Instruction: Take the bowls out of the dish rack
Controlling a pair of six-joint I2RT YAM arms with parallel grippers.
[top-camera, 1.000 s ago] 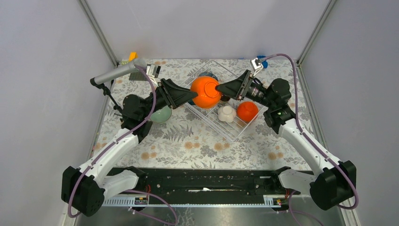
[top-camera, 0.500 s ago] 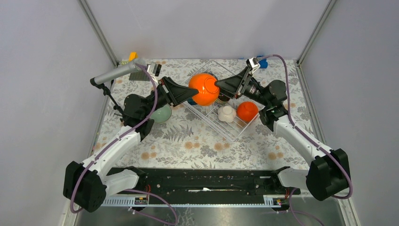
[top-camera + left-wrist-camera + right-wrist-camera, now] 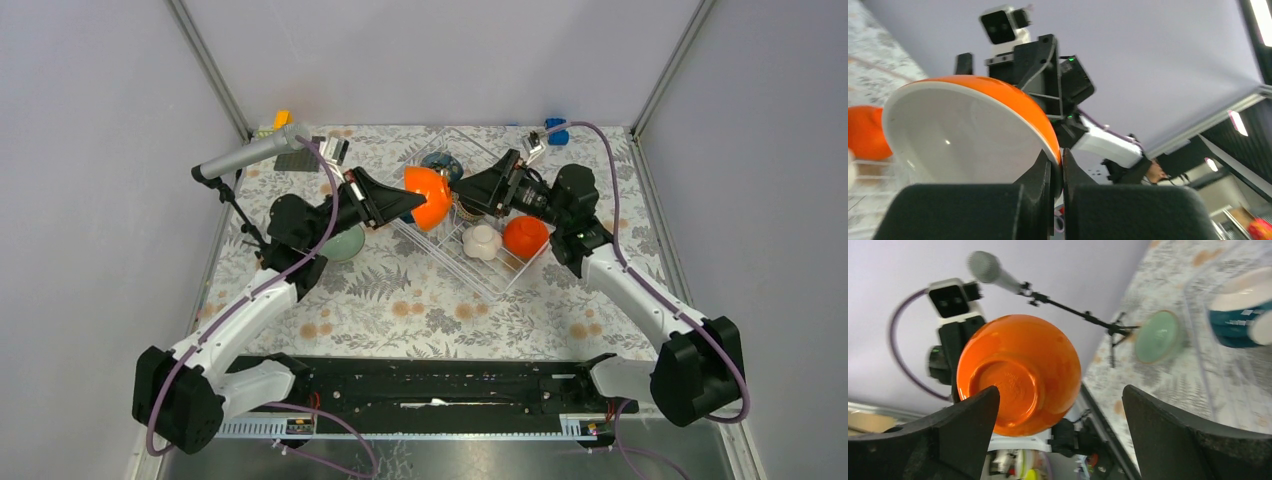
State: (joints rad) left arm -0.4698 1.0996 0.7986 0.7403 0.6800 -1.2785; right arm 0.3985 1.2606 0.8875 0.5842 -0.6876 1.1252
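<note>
Bowl handoff, mid-air over the left side of the rack [image 3: 455, 265]. Big orange bowl [image 3: 428, 197] hangs on edge, above the rack, not resting on anything.

Left gripper [image 3: 1057, 165] is clenched on the bowl's rim: one finger inside on the white glaze, one outside on the orange. Thin pinch, right at the lip.

Right gripper [image 3: 459, 189] is spread wide and grips nothing. Its fingers straddle the bowl's base in its own camera, and from above the tips look just beside the bowl. Can't tell if they're touching it.

Inside the rack: white bowl [image 3: 483, 241], smaller orange bowl [image 3: 525, 236], blue patterned bowl [image 3: 441, 163] at the far corner. Something dark sits under the right gripper, too hidden to call. Green bowl [image 3: 343, 243] is out on the table [image 3: 400, 300], left of the rack, next to the left arm.

My read: unloading is under way, most bowls left to go. Step in hand is getting the big orange one out.

Next move:
- right arm backs clear of the bowl
- left arm swings it over the rack wall and sets it down near the green one
- a rim pinch lets the bowl pivot, so go slow and release only once it's seated on the table.
</note>
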